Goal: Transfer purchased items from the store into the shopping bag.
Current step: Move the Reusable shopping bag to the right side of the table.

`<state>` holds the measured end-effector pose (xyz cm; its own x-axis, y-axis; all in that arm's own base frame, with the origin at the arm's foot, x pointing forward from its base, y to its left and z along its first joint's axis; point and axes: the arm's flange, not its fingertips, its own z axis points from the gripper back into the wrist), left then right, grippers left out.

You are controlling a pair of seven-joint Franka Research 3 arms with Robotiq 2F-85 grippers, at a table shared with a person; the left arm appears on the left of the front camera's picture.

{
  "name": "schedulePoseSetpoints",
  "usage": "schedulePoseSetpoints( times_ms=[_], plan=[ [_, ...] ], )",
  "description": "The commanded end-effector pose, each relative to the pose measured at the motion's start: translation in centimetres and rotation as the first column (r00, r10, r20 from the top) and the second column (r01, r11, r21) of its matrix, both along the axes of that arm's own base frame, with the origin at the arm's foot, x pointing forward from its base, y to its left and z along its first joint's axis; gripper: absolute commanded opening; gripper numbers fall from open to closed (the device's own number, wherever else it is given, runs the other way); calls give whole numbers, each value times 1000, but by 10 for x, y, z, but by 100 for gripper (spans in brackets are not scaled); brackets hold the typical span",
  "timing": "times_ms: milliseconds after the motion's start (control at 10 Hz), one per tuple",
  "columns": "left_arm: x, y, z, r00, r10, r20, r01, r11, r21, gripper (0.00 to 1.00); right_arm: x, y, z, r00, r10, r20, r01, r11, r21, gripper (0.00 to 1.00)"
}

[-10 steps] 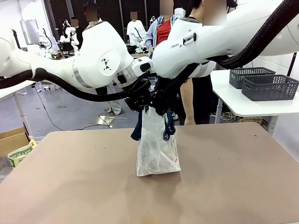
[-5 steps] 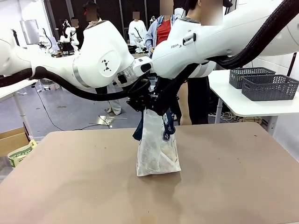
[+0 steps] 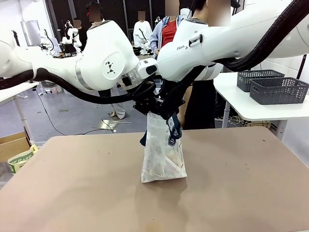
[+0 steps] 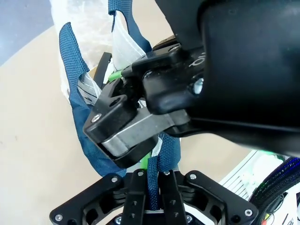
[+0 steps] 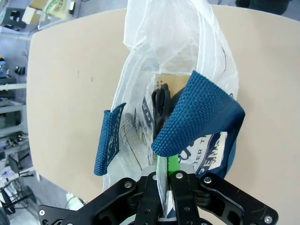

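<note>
The shopping bag (image 3: 163, 154), translucent white with navy straps, stands upright mid-table. Both grippers meet at its top. My left gripper (image 3: 147, 107) is shut on a navy strap (image 4: 153, 173), which runs between its fingers in the left wrist view. My right gripper (image 3: 167, 112) is shut on the bag's thin plastic rim (image 5: 161, 168) beside another navy strap (image 5: 197, 117). Down inside the bag lie purchased items: a tan packet (image 5: 169, 83) and something dark (image 5: 161, 101). Two dark grey lattice baskets (image 3: 277, 90) stand on a side table; I cannot tell if either is the store.
The brown table (image 3: 72, 183) spreads wide around the bag. A white side table (image 3: 241, 104) stands at the right. A person (image 3: 198, 104) stands right behind the bag at the far edge. A cardboard box (image 3: 14, 145) sits on the floor, left.
My left gripper has closed on the navy strap. The bag's top has stayed at about the same height. The right gripper has stayed shut in place.
</note>
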<state>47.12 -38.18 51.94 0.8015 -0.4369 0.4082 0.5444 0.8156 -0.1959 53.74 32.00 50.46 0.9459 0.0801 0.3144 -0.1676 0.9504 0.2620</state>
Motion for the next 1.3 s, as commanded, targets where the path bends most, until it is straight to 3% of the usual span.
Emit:
schedulePoseSetpoints(
  times_ms=[0,600,700,1100,1200],
  plan=[
    [-5,0,4,1000,6,24,-6,1000,19,0,3,0,1,1000,-3,6,3,999,45,0],
    [-1,0,1,1000,-10,15,10,1000,16,0,4,-2,4,1000,-5,11,4,999,51,0],
    [-1,0,1,1000,-10,15,10,1000,16,0,4,-2,4,1000,-5,5,5,998,58,10],
    [-1,0,1,1000,-10,15,10,1000,16,0,9,-19,12,999,-31,15,29,996,86,87],
    [-1,0,1,1000,-10,15,10,1000,16,0,9,-22,14,999,-33,16,32,996,89,100]
  ],
)
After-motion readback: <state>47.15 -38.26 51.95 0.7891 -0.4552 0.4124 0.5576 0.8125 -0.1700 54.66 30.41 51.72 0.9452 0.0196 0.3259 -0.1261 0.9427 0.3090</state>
